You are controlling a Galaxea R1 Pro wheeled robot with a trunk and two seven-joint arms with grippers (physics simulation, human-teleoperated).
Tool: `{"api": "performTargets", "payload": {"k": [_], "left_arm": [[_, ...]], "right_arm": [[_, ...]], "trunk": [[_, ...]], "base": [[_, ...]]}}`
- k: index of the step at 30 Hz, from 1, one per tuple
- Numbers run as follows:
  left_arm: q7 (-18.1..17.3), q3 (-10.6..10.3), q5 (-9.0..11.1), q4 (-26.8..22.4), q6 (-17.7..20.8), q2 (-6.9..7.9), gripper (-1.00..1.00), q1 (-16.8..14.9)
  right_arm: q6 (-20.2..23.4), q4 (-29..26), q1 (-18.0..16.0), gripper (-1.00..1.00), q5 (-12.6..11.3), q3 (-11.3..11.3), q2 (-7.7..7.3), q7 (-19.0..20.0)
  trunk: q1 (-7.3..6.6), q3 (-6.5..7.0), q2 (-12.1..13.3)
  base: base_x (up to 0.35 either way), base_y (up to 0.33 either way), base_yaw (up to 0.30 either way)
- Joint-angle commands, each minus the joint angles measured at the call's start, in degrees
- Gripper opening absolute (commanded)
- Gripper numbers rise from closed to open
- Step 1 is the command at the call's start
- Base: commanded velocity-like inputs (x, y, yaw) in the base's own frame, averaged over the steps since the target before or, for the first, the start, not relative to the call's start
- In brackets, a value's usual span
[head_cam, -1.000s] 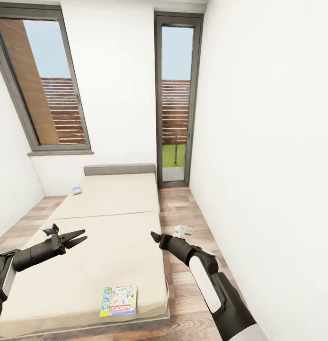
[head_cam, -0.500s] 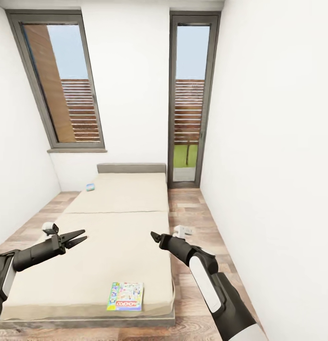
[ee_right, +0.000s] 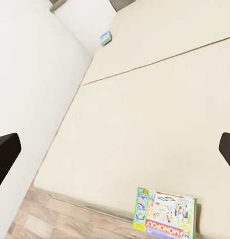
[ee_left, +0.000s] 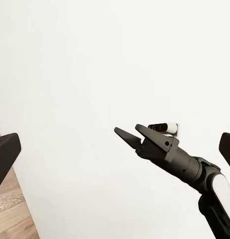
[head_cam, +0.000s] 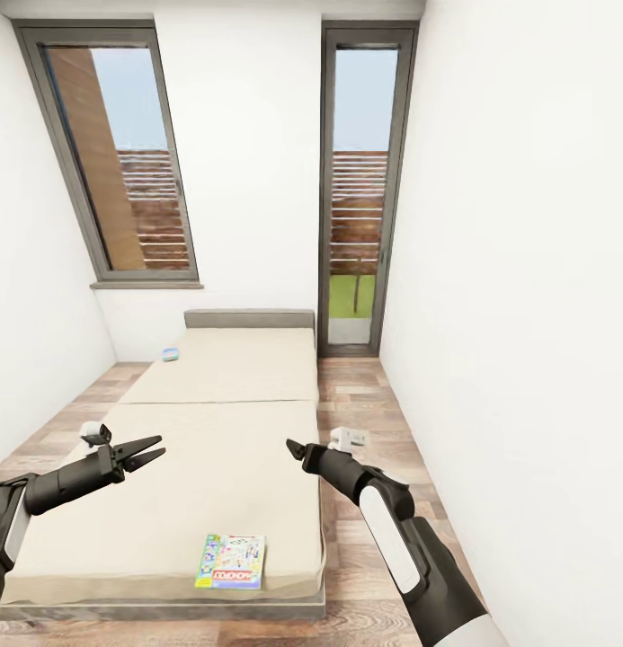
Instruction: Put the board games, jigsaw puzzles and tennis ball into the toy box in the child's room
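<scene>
Progress on the task is judged to be at an early stage, at least for the bed's share of it. Two board games are seen lying on the bed (head_cam: 212,422): a Monopoly box (head_cam: 230,562) rests flat near the foot edge of the cream mattress, close to the robot, and a smaller blue box (head_cam: 171,354) sits far off by the headboard, near the window-side edge. Neither is gripped or touched. The left gripper (head_cam: 142,454) is held above the mattress with its fingers parted to a moderate gap and nothing between them. The right gripper (head_cam: 296,449) is held over the bed's other side, empty; in the left wrist view its fingers (ee_left: 126,135) are seen slightly apart. Both grippers hang well above and apart from the Monopoly box. From the right wrist view the same box (ee_right: 166,212) is seen at the mattress edge. Both bed games are therefore judged as yet to be collected.
</scene>
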Motion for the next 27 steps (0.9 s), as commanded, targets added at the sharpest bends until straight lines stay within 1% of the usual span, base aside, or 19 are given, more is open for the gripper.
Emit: {"api": "performTargets", "payload": {"k": [1, 8, 15, 18, 27], "left_arm": [[-0.2, 0.0, -0.1, 0.0, 0.6, 0.01, 1.0, -0.1], [-0.3, 0.0, -0.1, 0.0, 0.6, 0.01, 1.0, -0.1], [-0.3, 0.0, -0.1, 0.0, 0.6, 0.01, 1.0, -0.1], [-0.3, 0.0, -0.1, 0.0, 0.6, 0.01, 1.0, -0.1], [-0.1, 0.0, -0.1, 0.0, 0.6, 0.01, 1.0, -0.1]], "right_arm": [[0.2, 0.0, 0.0, 1.0, -0.1, 0.0, 0.02, 0.0], [-1.6, 0.0, 0.0, 1.0, -0.1, 0.4, 0.02, 0.3], [-2.4, 0.0, 0.0, 1.0, -0.2, 2.5, 0.02, 0.3], [-2.5, 0.0, 0.0, 1.0, -0.2, 3.0, 0.02, 0.2], [-2.7, 0.0, -0.1, 1.0, -0.2, 3.6, 0.02, 0.1]], "trunk": [[0.04, -0.14, -0.1], [0.04, -0.14, -0.1], [0.04, -0.14, -0.1], [0.04, -0.14, -0.1], [0.04, -0.14, -0.1]], "base": [[0.0, -0.007, 0.001], [0.0, -0.002, 0.0], [0.0, 0.0, 0.0], [0.0, 0.0, 0.0], [0.0, 0.0, 0.0]]}}
